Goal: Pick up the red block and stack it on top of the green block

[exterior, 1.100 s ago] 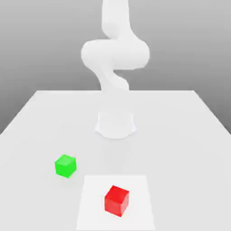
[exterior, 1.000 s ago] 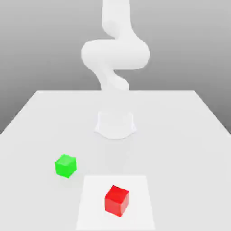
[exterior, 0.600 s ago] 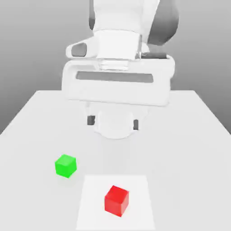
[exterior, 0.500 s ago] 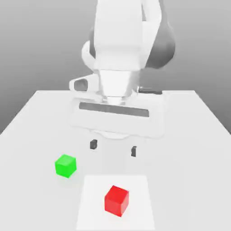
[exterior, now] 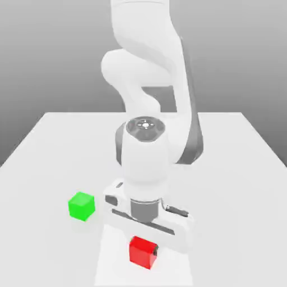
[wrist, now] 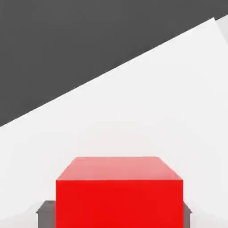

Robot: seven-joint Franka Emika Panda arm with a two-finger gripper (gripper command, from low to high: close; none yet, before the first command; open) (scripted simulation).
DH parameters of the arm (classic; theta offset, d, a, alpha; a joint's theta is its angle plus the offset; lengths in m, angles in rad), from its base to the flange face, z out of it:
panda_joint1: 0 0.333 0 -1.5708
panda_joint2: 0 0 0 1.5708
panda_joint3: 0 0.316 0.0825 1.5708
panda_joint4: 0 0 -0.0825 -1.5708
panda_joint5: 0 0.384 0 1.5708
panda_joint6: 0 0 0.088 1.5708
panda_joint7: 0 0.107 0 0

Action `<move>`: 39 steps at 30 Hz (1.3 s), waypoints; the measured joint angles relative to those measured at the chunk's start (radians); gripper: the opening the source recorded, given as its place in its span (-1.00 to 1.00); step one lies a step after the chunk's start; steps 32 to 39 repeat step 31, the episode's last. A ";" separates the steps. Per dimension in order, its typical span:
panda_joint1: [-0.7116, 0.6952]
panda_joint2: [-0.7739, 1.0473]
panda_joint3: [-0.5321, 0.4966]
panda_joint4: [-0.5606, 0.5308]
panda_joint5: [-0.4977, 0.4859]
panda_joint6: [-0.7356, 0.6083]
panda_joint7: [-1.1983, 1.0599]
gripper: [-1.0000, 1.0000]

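- Red block (exterior: 143,253): sat low over the white patch (exterior: 172,268) on the surface (exterior: 39,246); no clear gap seen underneath.
- Tool (exterior: 144,246): closed on the red block, one pad (wrist: 46,217) against each of two opposite faces.
- Hold: looked square in the hand view, faces flush to the pads, no visible skew.
- Material, judged: stiff, plain, flat-sided; likely light, nothing suggested fragile. Squeezing probably would not dent it.
- Slip, judged: smooth faces might have slid under a weak pinch, so a firm, even squeeze suited it.
- Where to take it: opposite upright sides, near mid-width, as the tool had it; a corner grip would likely have twisted it.
- Underside needed to stay free and level for stacking.
- Green block (exterior: 82,206): well apart, toward the exterior view's left, upright, top bare. Probably easy to nudge, so a gentle, centred set-down was called for.
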 joint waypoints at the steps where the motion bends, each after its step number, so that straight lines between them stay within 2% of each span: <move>1: 0.003 0.014 -0.004 0.002 -0.004 0.012 0.003 -1.00; 8: -0.023 -0.189 0.020 -0.036 0.050 -0.153 -0.032 -1.00; 12: -0.179 -0.332 -0.045 -0.146 0.027 -0.187 0.048 -1.00; 19: -0.370 -0.587 -0.155 -0.357 0.009 -0.229 0.184 -1.00; 22: -0.393 -0.544 -0.174 -0.381 0.016 -0.161 0.195 -1.00; 27: -0.378 -0.371 -0.183 -0.378 0.053 0.008 0.173 -1.00; 28: -0.373 -0.338 -0.182 -0.377 0.066 0.039 0.164 1.00; 39: -0.373 -0.338 -0.182 -0.377 0.066 0.039 0.164 1.00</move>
